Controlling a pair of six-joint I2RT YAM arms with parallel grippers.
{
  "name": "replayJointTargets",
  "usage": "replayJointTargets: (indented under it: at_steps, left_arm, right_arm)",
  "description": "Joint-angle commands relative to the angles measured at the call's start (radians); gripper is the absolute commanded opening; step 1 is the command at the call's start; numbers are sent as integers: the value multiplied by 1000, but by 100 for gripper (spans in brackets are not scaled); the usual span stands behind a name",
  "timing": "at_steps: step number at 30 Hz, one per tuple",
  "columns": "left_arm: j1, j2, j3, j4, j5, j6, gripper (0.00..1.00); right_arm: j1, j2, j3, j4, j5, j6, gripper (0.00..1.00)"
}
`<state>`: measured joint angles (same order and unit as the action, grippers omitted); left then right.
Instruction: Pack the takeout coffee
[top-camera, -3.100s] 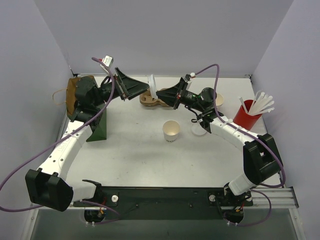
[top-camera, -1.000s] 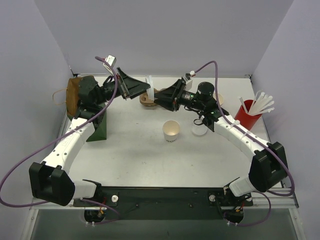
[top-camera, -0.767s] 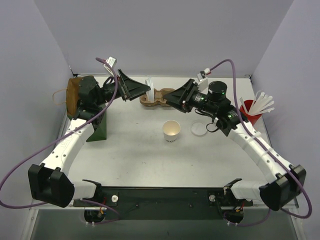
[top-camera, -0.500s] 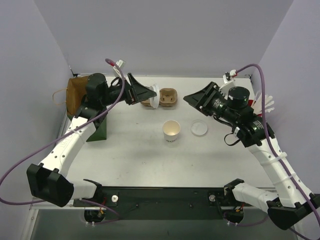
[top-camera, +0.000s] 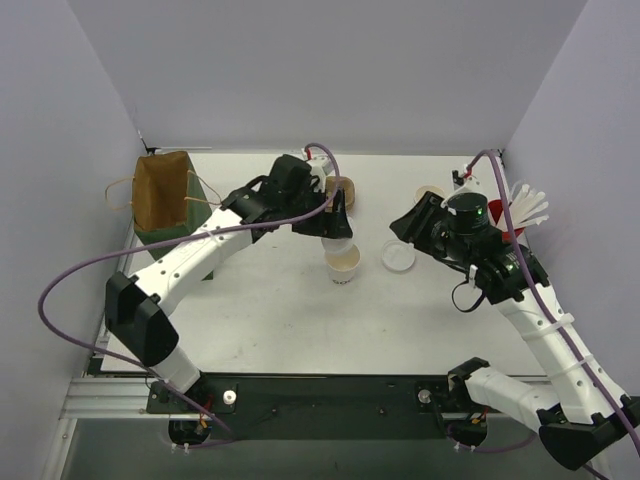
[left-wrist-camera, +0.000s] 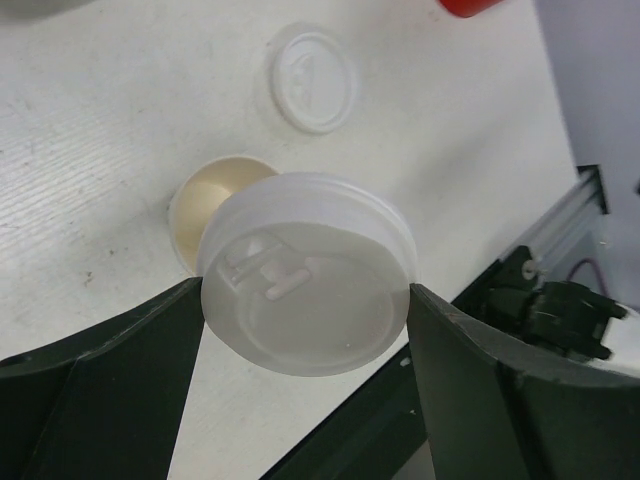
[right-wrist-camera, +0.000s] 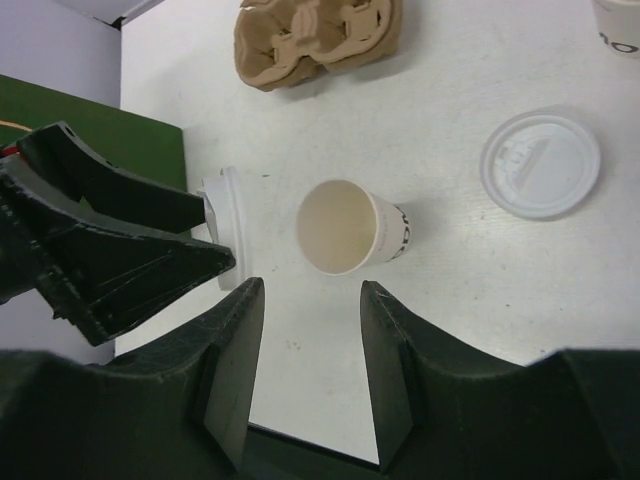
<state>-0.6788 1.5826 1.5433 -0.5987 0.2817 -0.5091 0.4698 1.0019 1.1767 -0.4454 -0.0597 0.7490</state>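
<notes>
a white lid is clamped between the fingers of the left gripper, its face turned to the wrist camera, and is held close beside an open cup with a tan inside, not touching it. that cup is stood near the middle of the table, and a loose lid is laid flat just to its right, apart from it. the cardboard carrier at the far side is half hidden from above by the left arm. the red cup is mostly covered there by the right arm, with its white straws left showing. a brown bag is stood open at the far left. the right gripper is held spread with nothing between its fingers (well apart from the held lid). the carrier's moulded wells are shown whole only in the right wrist view, where another white cup is cut off by the top corner. the held lid's raised tab is made out only in the left wrist view. the table is white and faintly grained, and it is closed in by pale lilac walls.
</notes>
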Motion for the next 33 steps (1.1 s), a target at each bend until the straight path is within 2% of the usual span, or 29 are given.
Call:
replayJointTargets:
  at_steps: [1,7,20,33]
  left_arm:
    - [-44,74,104,-136,-180,112,83]
    - [-97,203,189,-197,-274,155,82]
    - [-156,323,305,-299,-401,219,82]
    - [-188,418,428,-391,-403,261,82]
  right_arm:
    - [-10,-46,-40,-18,95,-34,39]
    - [-16,-65,-78,-19,110,-37,39]
    - [-34,-75,-109,-21,127,-43,39]
    - [-53,-105,-112,-41,136,-50,39]
